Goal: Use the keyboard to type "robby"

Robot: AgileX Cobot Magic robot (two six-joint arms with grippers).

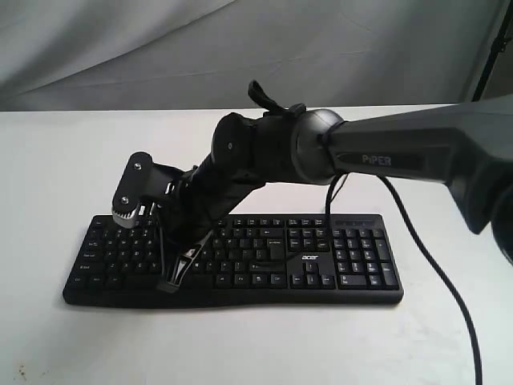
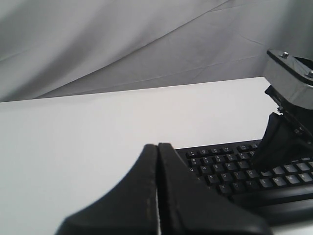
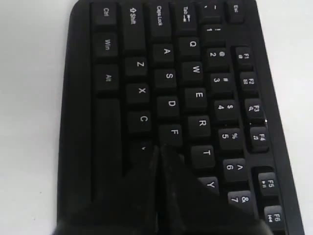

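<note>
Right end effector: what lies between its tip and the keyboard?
Nothing. The right wrist view shows the shut right end effector directly at the keys of the keyboard, with no object between.

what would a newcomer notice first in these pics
The big dark right arm reaches in from the right side of the exterior view. Its shut right gripper points down at the left-hand letter keys of the black keyboard. The keyboard lies across the middle of a white table, with grey cloth hanging behind.

Lab-like test setup: white table (image 1: 48, 176), draped grey cloth backdrop (image 1: 120, 48).
</note>
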